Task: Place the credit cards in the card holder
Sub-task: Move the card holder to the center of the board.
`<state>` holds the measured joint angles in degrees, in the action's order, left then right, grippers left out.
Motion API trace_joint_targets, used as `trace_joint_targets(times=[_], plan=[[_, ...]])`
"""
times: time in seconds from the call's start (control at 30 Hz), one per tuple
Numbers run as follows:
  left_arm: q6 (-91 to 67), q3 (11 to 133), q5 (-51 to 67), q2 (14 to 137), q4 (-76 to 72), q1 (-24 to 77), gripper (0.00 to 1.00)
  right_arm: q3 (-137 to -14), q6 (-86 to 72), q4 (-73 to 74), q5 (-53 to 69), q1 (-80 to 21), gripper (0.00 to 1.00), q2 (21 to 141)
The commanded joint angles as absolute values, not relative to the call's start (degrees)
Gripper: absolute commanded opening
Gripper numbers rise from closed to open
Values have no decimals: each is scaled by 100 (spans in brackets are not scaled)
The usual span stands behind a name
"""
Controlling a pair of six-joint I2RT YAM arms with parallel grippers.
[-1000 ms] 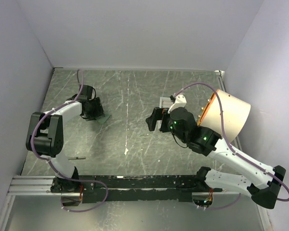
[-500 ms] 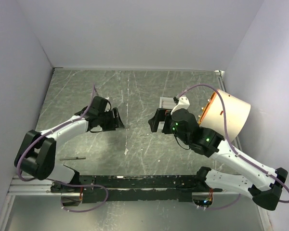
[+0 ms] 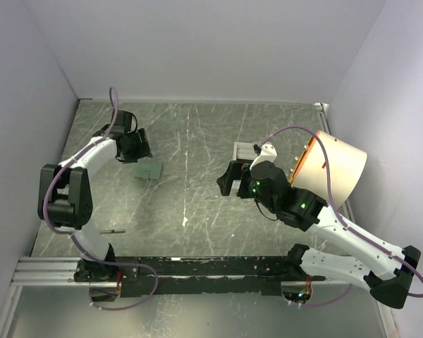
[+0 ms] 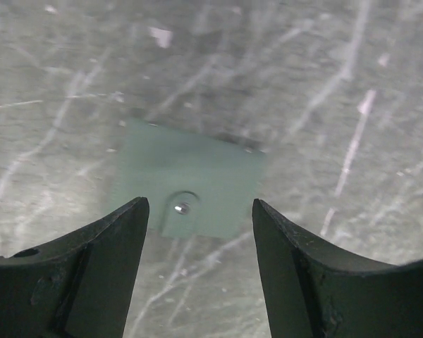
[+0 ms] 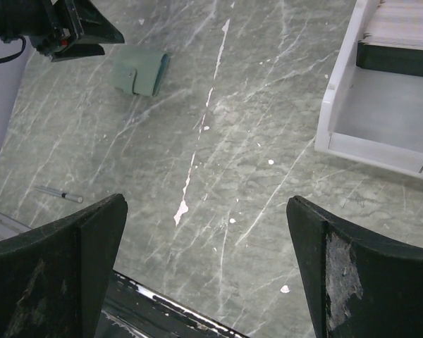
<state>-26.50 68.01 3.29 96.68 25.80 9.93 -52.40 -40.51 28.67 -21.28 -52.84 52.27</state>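
Observation:
The card holder is a folded sage-green wallet with a small snap button, lying flat on the table's left part. My left gripper hovers just beyond it, open, its tips on either side of the card holder's near edge and apart from it. My right gripper is wide open over bare table at mid right, holding nothing. A dark credit card lies across the white tray. The card holder also shows far left in the right wrist view.
The white tray stands just beyond the right gripper. A large cream cylinder with an orange rim sits at the right wall. A thin stick lies near the left arm's base. Walls close in on the left, back and right.
The left gripper swung right over the card holder, then drew back to the far left; the card holder now lies free. The right gripper shifted slightly.

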Motion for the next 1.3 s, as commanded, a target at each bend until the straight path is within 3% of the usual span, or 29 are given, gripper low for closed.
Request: trace_joint_targets(times=[0.0,0.23,0.47,0.77,1.27], plan=[[-2127,7158,239,10068,2878,633,72,-5335,-4104,2836,-2154,-5266,98,5149],[-1832,7237,628,10829,2684,414,75,-5369,-4063,2853,-2127,-5269,98,5213],[-2172,7102,1087,10951,2918,413,68,-5329,-4052,2800,-2216,-5269,98,5119],[-3111,5419,1491,9726,2463,721,50,-5344,-4123,2934,-2215,-5265,98,5217],[-4819,3922,2112,8164,1099,2624,41,-5289,-4629,2946,-1817,-5269,92,5807]])
